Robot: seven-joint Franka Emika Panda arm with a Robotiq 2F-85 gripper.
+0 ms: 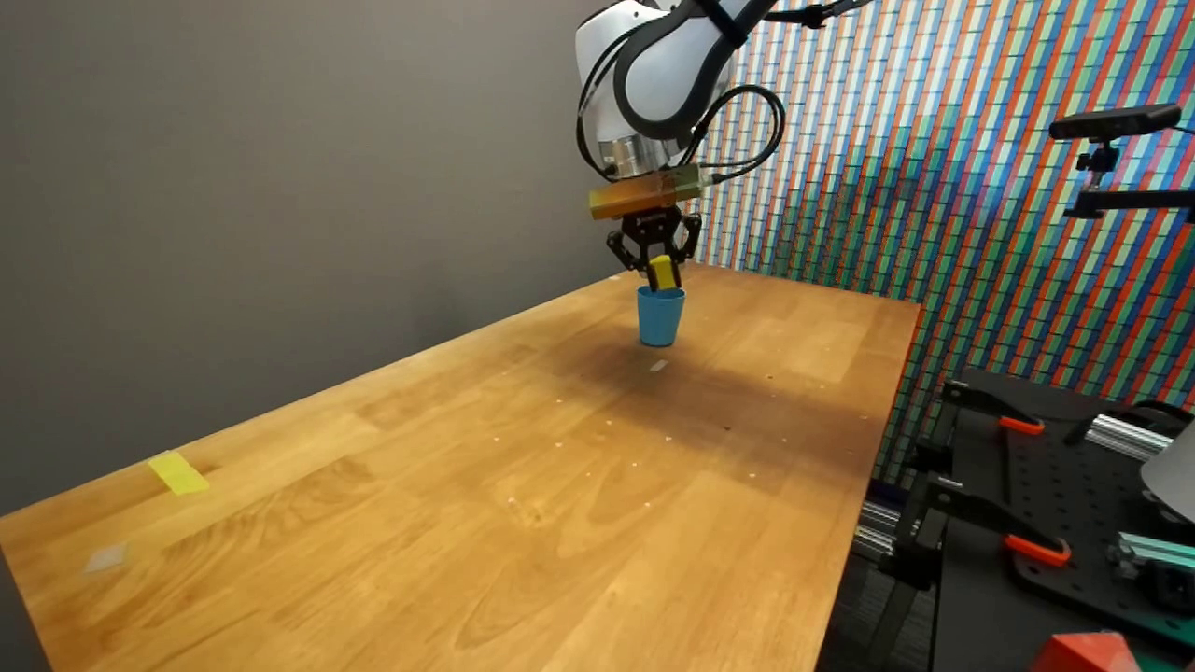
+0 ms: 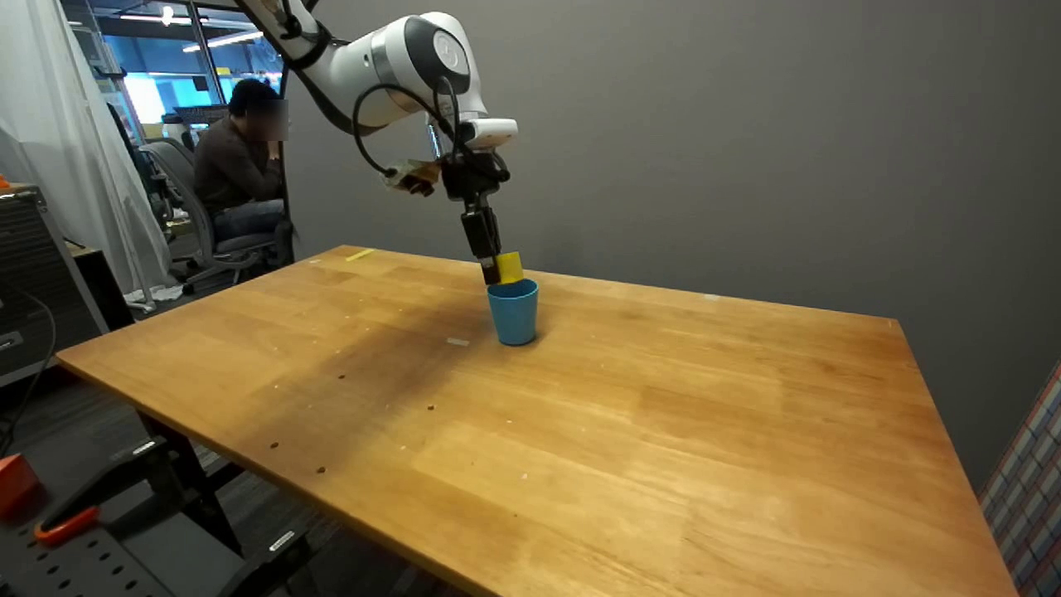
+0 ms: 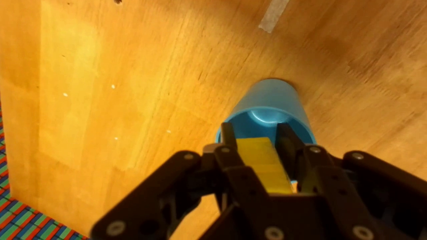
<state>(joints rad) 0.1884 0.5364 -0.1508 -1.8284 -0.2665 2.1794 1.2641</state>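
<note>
Closed and pointing downward, the claw [image 3: 257, 131] leaves no gap beyond the width of what it holds. Behind it, along the far side in an exterior view, stands a grey wall [image 2: 704, 149]; before it spreads a wooden counter [image 2: 704, 414], and over that, from the left, reaches the white robot arm [image 2: 356, 73]. On the counter, toward the far edge by the wall, a blue cup [image 2: 514, 319] stands upright. Smaller is the yellow block [image 3: 263, 163], gripped between the claw's two fingers, which press on opposite sides of it. It hangs over the cup's mouth, its lower end about level with the rim; whether any of it dips inside is hard to tell. The step in hand looks like placing the block in the cup, with the release not yet made, and the next move seems to call for a spreading of the fingers right here, letting the block fall into the cup. Smaller still, a yellow strip [image 1: 178, 472] lies at the near left in an exterior view, a pale strip [image 1: 658, 366] near the cup, and tiny specks [image 3: 65, 94] across the counter.
</note>
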